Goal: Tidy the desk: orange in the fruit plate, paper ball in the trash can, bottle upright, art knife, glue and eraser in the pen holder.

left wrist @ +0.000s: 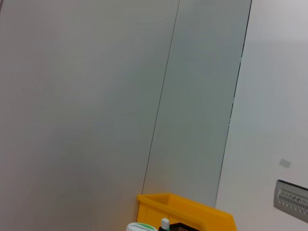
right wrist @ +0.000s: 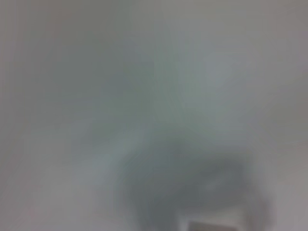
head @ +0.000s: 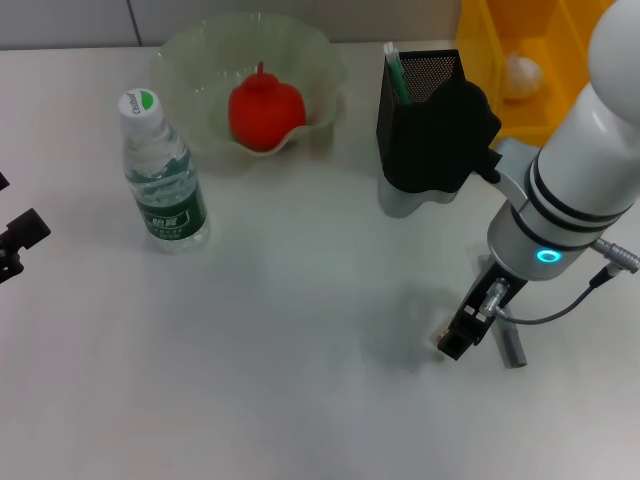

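Observation:
The orange (head: 266, 112) lies in the pale green fruit plate (head: 190, 55) at the back. At the left the bottle (head: 162, 175) stands upright. The black mesh pen holder (head: 420, 110) holds a green-and-white stick. In the yellow trash can (head: 480, 40) at the back right rests the paper ball (head: 522, 75). My right gripper (head: 462, 335) is down at the table, front right of the pen holder, with a small tan bit at its tip, perhaps the eraser. A grey stick (head: 510, 346) lies just beside it. My left gripper (head: 15, 245) is parked at the left edge.
The white table (head: 280, 350) spreads open across the front and middle. My right arm's white forearm (head: 570, 190) reaches over the back right, close to the pen holder and trash can. The left wrist view shows a wall, the trash can (left wrist: 185, 209) and the bottle cap (left wrist: 142, 226).

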Tool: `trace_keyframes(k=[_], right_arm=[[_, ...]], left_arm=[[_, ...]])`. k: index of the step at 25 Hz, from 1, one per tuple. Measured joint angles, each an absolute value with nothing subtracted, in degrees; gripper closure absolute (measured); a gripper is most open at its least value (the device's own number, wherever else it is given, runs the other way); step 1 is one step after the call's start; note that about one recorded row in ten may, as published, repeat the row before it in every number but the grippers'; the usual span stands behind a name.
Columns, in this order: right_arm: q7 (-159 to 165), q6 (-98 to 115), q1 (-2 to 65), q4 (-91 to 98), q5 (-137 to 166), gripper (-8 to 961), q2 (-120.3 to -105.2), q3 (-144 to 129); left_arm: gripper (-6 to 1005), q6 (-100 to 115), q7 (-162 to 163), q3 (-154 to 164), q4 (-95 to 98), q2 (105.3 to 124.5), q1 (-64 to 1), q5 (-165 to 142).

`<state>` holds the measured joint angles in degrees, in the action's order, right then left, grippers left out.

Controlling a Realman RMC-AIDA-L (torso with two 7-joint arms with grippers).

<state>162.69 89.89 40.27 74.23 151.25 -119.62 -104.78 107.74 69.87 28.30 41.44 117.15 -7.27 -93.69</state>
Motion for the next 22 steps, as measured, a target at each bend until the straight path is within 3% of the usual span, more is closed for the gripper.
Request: trace_keyframes(k=[12, 15, 20, 22], right_arm=[[162.54, 88.97, 40.93, 72.41, 150.45, 266, -119.71, -106.4], [162.54, 88.52, 41.4, 71.08, 150.38, 315, -119.71, -106.44], [162.64, 88.48, 41.53, 70.82, 150.37, 540, -119.7, -106.09], [162.63, 88.91, 41.17, 72.04, 150.37, 543, -119.69, -105.76]], left_arm=[[186, 107.35, 69.87, 28.3, 41.04, 117.11, -7.58, -93.69], [186, 107.53, 69.99, 28.3, 41.04, 117.1, -7.56, -93.69], [186, 107.76, 70.14, 28.3, 41.04, 117.09, -7.41, -93.69], [186, 107.78, 70.11, 28.3, 41.04, 117.13, -7.35, -93.69]])
